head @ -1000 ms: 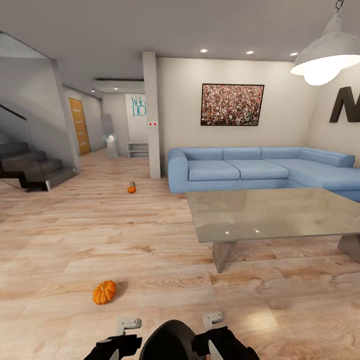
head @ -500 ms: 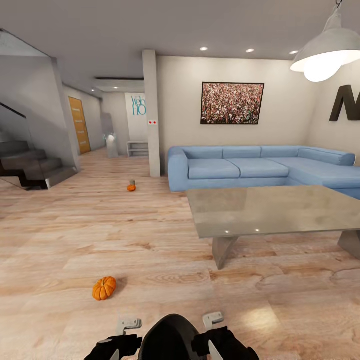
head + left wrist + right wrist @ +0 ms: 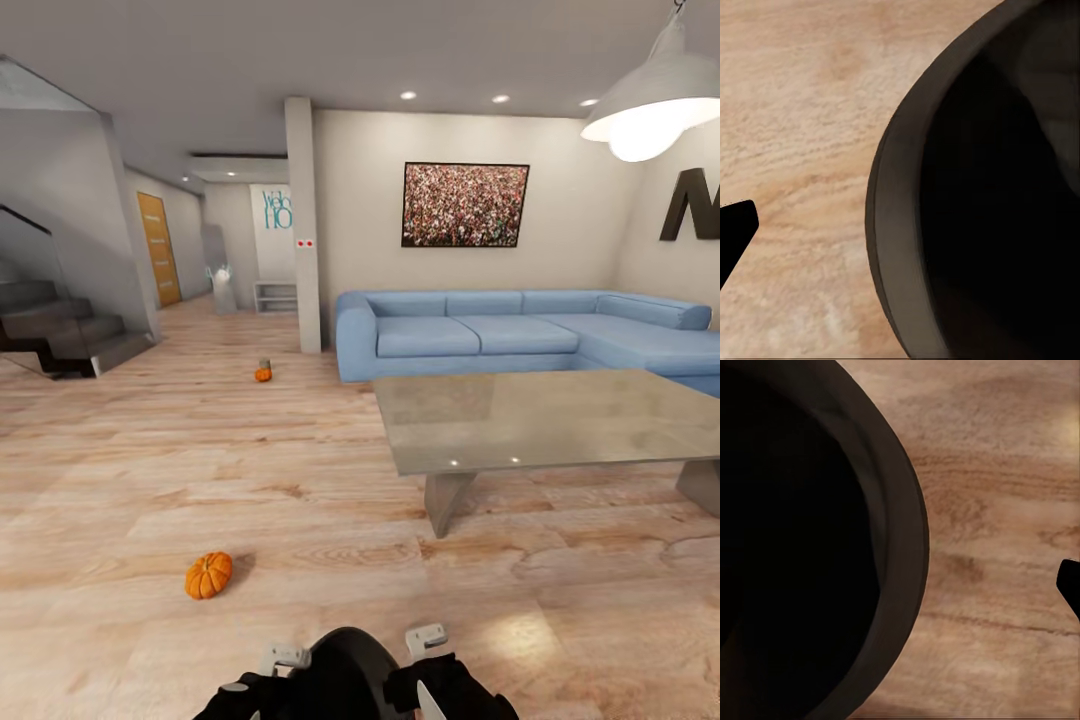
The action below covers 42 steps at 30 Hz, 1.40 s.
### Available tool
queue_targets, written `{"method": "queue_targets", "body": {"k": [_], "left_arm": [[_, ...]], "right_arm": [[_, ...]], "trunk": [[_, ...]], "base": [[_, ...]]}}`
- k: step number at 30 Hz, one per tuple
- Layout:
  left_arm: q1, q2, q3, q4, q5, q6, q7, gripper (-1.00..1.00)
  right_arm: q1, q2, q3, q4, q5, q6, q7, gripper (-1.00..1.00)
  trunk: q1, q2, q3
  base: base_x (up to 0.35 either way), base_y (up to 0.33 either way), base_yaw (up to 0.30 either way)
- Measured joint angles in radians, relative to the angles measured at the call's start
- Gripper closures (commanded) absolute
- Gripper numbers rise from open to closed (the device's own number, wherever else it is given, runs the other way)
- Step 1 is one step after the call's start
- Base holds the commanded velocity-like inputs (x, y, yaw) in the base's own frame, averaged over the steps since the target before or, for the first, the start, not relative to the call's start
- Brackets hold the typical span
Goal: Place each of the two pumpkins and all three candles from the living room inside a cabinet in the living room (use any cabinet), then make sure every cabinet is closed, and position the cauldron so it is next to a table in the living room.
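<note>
Both end effectors flank the black cauldron (image 3: 345,675), grip unclear; pumpkins (image 3: 208,575) and a candle (image 3: 264,365) remain on the floor.

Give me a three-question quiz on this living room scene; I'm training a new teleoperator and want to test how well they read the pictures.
1. True or false: the near pumpkin lies on the glass-topped table.
2. What stands right beside the far pumpkin? A) a candle B) a lamp C) a cushion
3. What dark round object sits between the left gripper and right gripper in the head view?

Key
1. False: it lies on the wood floor, left of the table.
2. A, a grey candle.
3. The cauldron, its rim also visible in both wrist views.
</note>
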State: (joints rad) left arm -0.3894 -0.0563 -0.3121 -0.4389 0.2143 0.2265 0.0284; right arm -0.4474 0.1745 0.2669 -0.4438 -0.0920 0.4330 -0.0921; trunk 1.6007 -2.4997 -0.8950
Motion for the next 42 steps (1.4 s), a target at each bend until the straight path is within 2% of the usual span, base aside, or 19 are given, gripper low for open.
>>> {"method": "queue_targets", "body": {"k": [5,24,28,31,34,37,42], "left_arm": [[0.0,-0.001,-0.005,-0.001,0.0,-0.002,-0.002,-1.0],[-0.001,-0.007,-0.007,-0.008,0.002,0.001,-0.003,-1.0],[-0.005,-0.011,-0.009,-0.01,0.003,0.013,-0.005,-1.0],[-0.03,-0.014,-0.01,-0.01,0.002,0.029,-0.005,-1.0],[-0.072,-0.015,-0.01,-0.004,0.001,0.04,-0.005,-1.0],[-0.084,-0.015,-0.009,-0.002,0.002,0.04,-0.004,-1.0],[-0.092,-0.015,-0.008,-0.003,0.007,0.039,-0.004,-1.0]], "right_arm": [[0.0,0.0,0.0,0.0,0.0,0.0,0.0,-1.0],[0.0,0.0,0.002,-0.02,0.0,-0.006,0.0,-1.0],[-0.007,0.0,0.002,-0.048,0.0,-0.002,0.0,-1.0],[-0.023,0.0,0.002,-0.055,-0.001,0.002,0.0,-1.0],[-0.035,0.0,0.002,-0.055,-0.024,0.004,0.0,-1.0],[-0.039,0.0,0.002,-0.048,-0.051,0.004,0.0,-1.0],[-0.041,0.0,0.003,-0.042,-0.067,0.003,0.0,-1.0]], "trunk": [[0.002,-0.001,-0.019],[0.002,-0.001,-0.019],[0.004,-0.002,-0.035],[0.004,-0.002,-0.035],[0.004,-0.002,-0.035],[0.004,-0.002,-0.035],[0.004,-0.002,-0.035]], "base": [[0.0,0.0,0.0],[0.0,0.0,0.0],[0.0,0.0,0.0],[0.0,0.0,0.0],[0.0,0.0,0.0],[0.0,0.0,0.0],[0.0,0.0,0.0]]}}
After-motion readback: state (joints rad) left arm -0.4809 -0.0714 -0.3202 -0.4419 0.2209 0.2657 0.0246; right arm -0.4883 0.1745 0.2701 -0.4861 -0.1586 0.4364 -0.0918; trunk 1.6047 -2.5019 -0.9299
